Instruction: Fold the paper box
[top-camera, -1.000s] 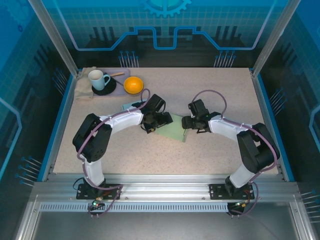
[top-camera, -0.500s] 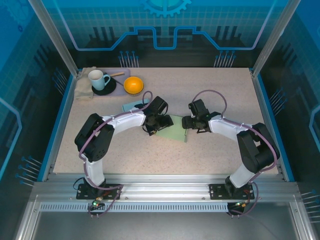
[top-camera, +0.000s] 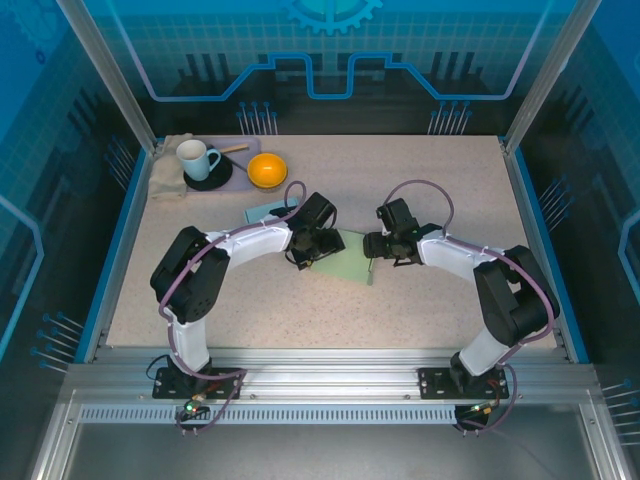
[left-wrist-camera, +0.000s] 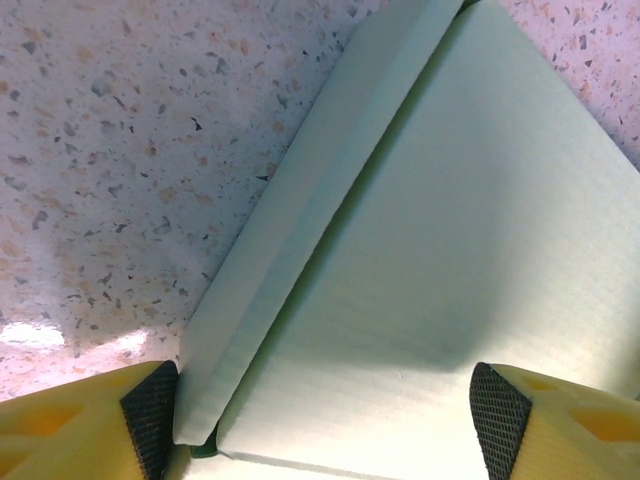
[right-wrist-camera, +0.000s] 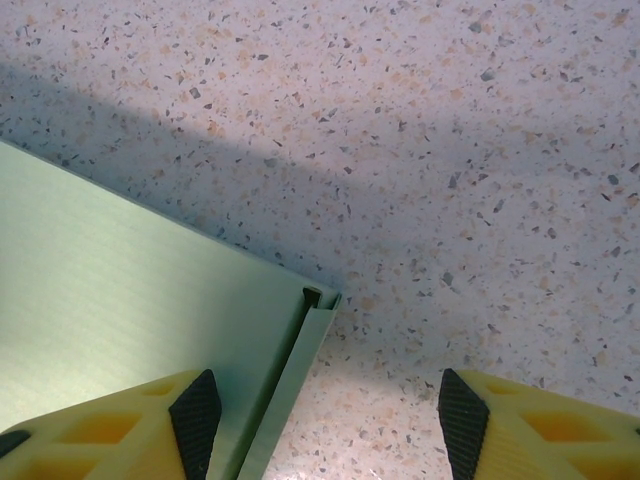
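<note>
- Top external view: we find the paper box (top-camera: 349, 266), a pale green sheet, lying flat on the speckled table (top-camera: 430, 180) near its middle, between the two arms.
- The left gripper (top-camera: 309, 257) is down at the sheet's left edge and the right gripper (top-camera: 371, 246) at its right edge. We cannot tell from this view how the jaws stand.
- At the table's far left corner stand a white mug (top-camera: 197, 158) on a dark saucer (top-camera: 214, 178), an orange bowl (top-camera: 267, 170) beside them, and a beige cloth (top-camera: 167, 176). All are well apart from the box.
- Left wrist view: the left gripper (left-wrist-camera: 325, 420) has its jaws wide apart, straddling a corner of the paper box (left-wrist-camera: 430, 250). A narrow flap (left-wrist-camera: 300, 220) is folded along the sheet's left edge. The left pad (left-wrist-camera: 150, 415) sits just beside that flap's end and the right pad (left-wrist-camera: 498, 420) over the flat panel. We see nothing clamped.
- Right wrist view: the right gripper (right-wrist-camera: 325, 420) has its jaws apart. One pad (right-wrist-camera: 195, 410) is over the paper box (right-wrist-camera: 120, 290) and the other is over bare table (right-wrist-camera: 450, 150). The box's corner, with a thin folded lip, lies between them, unclamped.
</note>
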